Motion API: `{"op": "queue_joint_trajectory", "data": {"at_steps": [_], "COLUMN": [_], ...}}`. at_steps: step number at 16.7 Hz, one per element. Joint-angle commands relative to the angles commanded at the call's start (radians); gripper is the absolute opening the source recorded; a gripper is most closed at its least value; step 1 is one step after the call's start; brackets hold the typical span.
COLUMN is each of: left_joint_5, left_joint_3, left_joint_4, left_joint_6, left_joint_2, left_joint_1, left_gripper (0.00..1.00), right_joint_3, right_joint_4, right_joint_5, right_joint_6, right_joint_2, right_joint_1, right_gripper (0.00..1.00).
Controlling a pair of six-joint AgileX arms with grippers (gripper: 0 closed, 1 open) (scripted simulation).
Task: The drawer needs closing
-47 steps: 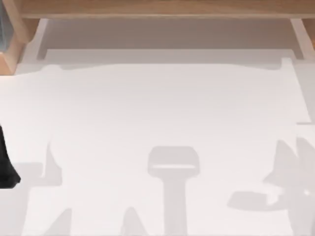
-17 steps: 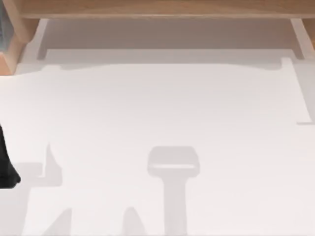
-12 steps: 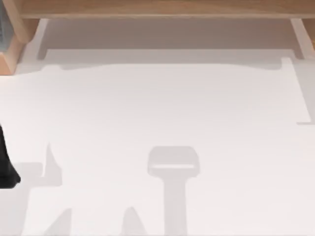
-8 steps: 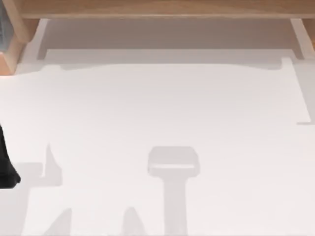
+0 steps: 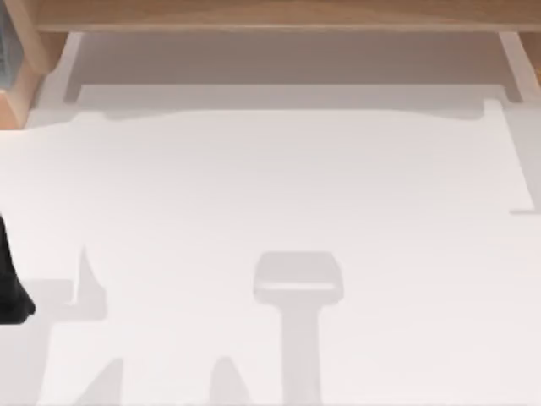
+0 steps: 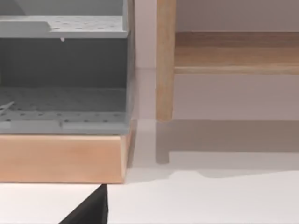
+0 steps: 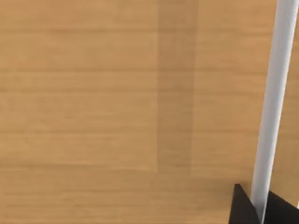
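From above, you see a shadow along the table's far edge under the light-wood furniture point(image 5: 270, 13), with broad bare tabletop point(image 5: 279, 186) before it. The left arm point(image 5: 10, 283) sits at the left edge. In the left wrist view, a grey rack point(image 6: 63, 74) stands beside a wooden post point(image 6: 165, 60); you cannot tell its fingers' state. In the right wrist view, the right gripper point(image 7: 258, 205) has dark fingertips point(image 7: 243, 207) on either side of a thin light-grey bar point(image 7: 273, 102) against wood; you cannot tell whether they clamp it.

The flat white desk point(image 5: 279, 186) lies bare across its width, giving open passage up to the shadow of the light-wood furniture. A light-wood furniture rail point(image 5: 270, 15) overhangs the desk's far side. At the desk's left, a grey perforated shelf unit on a wooden base point(image 6: 63, 116) blocks the corner. A thin light-grey bar runs between what may be the right end effector's dark fingertips.
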Motion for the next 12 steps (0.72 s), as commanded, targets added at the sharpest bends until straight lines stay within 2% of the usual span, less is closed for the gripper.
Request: {"op": "queue_joint_trajectory", "data": {"at_steps": [5,12], "left_joint_5": [0.0,0.0], "left_joint_3": [0.0,0.0], "left_joint_4": [0.0,0.0], "left_joint_6": [0.0,0.0], "left_joint_2": [0.0,0.0], "left_joint_1": [0.0,0.0], "left_gripper": [1.0,1.0], "right_joint_3": [0.002,0.129], "right_joint_4": [-0.005,-0.089], "right_joint_5": [0.003,0.073], "right_joint_6": [0.002,0.001], "right_joint_2": [0.004,0.054], "right_joint_1": [0.001,0.07], "right_gripper": [0.0,0.0]}}
